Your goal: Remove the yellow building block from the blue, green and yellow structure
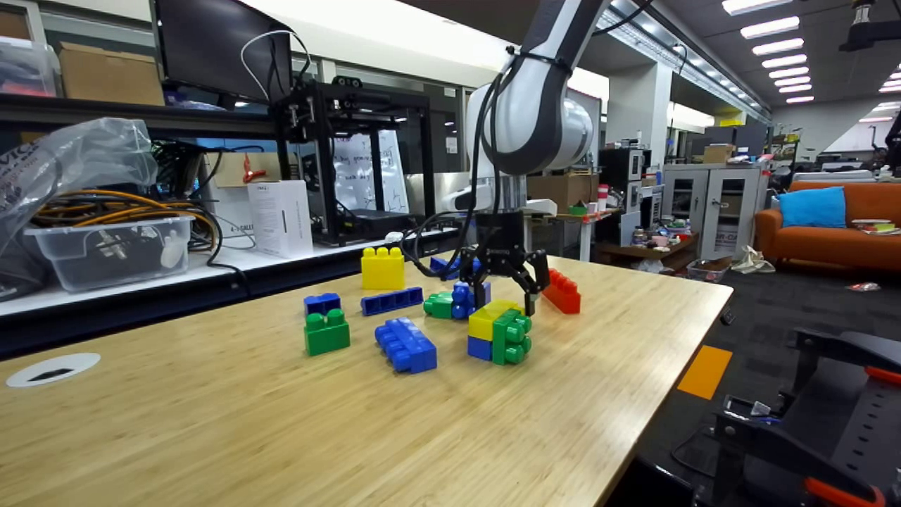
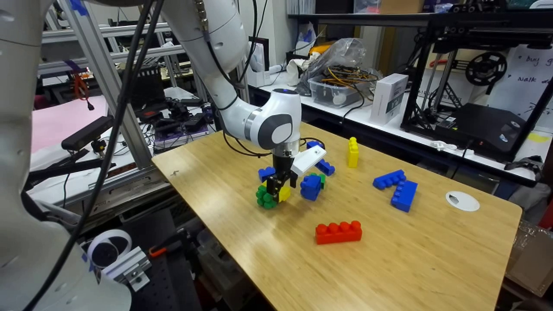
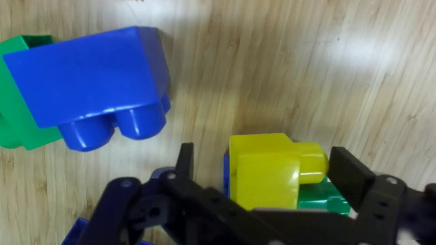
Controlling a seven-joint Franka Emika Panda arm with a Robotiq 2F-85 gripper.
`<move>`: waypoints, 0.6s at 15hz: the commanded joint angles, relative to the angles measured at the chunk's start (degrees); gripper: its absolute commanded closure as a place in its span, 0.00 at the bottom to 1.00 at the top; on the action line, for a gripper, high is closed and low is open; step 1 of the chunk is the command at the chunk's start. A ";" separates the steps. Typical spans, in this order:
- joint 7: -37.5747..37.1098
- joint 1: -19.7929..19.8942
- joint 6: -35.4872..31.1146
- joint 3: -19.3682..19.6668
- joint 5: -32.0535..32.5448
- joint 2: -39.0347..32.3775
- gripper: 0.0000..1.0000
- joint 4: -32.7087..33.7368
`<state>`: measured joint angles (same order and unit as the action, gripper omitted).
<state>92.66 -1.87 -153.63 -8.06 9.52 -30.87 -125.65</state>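
Pincer [image 3: 263,159] spread apart astride the yellow brick [image 3: 267,177], which sits atop the blue piece [image 1: 480,349] in the stack [image 1: 501,336], I judge this the lining-up before the grasp, not yet made, so next I must close squarely and ease the brick free.

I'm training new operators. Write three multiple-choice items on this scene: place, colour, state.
1. Where in the stack is the yellow brick? A bottom; B middle; C top.
2. Which colour shows beneath it? A red; B blue; C orange.
3. The gripper is: A open; B shut on the stack; C fully shut.

1 C: the wrist view shows no brick over it.
2 B: an exterior view shows a blue brick underneath.
3 A: the wrist view shows table between a finger and the yellow brick.
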 commanded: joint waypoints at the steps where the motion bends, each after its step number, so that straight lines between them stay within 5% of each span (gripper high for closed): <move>1: -2.48 -0.71 -0.68 0.55 2.61 -0.58 0.28 0.49; 5: -4.42 -1.12 -0.90 0.73 4.60 -0.45 0.56 0.32; 9: -4.30 -0.37 0.16 -0.04 4.83 -0.66 0.58 0.55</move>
<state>89.18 -2.43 -153.68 -8.01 13.16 -30.87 -125.64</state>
